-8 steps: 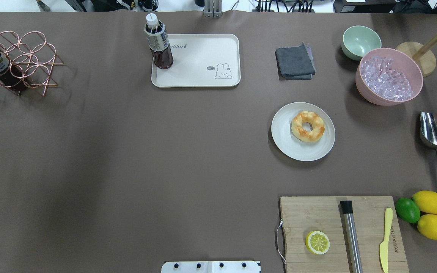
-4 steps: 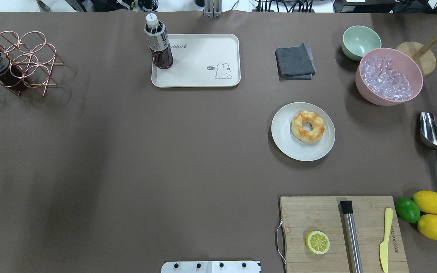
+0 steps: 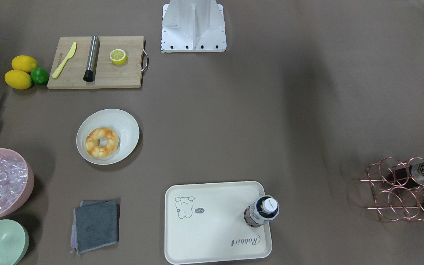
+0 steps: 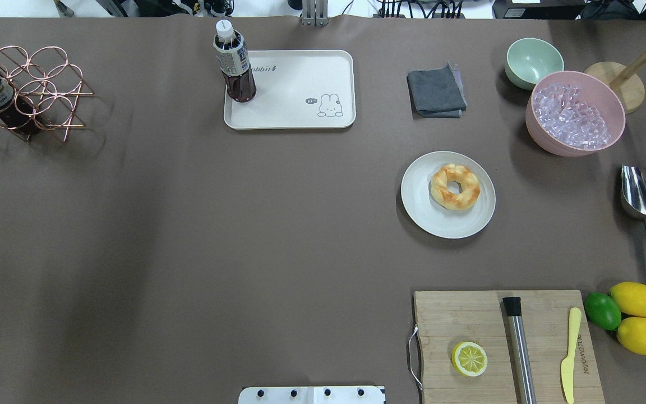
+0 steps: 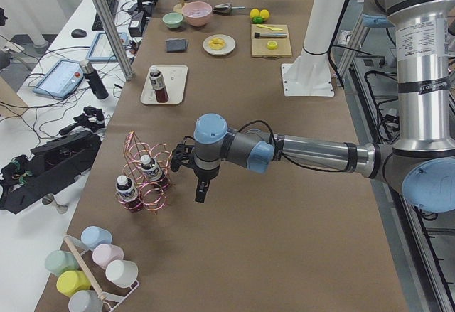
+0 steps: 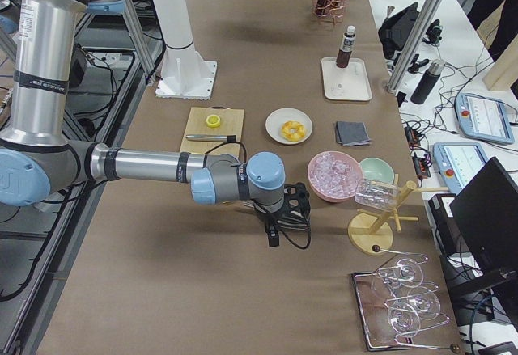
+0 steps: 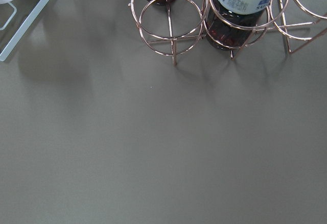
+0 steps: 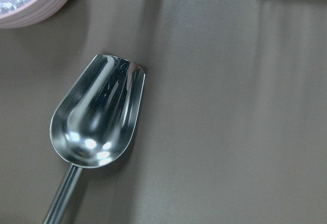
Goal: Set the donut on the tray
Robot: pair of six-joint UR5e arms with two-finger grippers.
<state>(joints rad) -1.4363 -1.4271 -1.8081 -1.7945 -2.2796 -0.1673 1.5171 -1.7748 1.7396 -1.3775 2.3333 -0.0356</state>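
The golden-orange donut (image 4: 455, 187) lies on a round white plate (image 4: 427, 216) right of the table's middle; it also shows in the front view (image 3: 102, 142) and both side views (image 5: 215, 42) (image 6: 293, 130). The cream tray (image 4: 300, 115) with the rabbit drawing stands at the far middle, also in the front view (image 3: 212, 239), with a dark bottle (image 4: 235, 70) upright on its left end. My left gripper (image 5: 201, 190) hangs by the copper rack, far from the donut. My right gripper (image 6: 273, 234) hangs near the ice bowl. I cannot tell whether either is open or shut.
A copper wire rack (image 4: 31, 92) with bottles stands far left. A grey cloth (image 4: 436, 91), green bowl (image 4: 533, 62), pink bowl of ice (image 4: 574, 112) and metal scoop (image 4: 644, 193) are on the right. A cutting board (image 4: 469, 314) holds a lemon half (image 4: 469, 358), a muddler and a knife.
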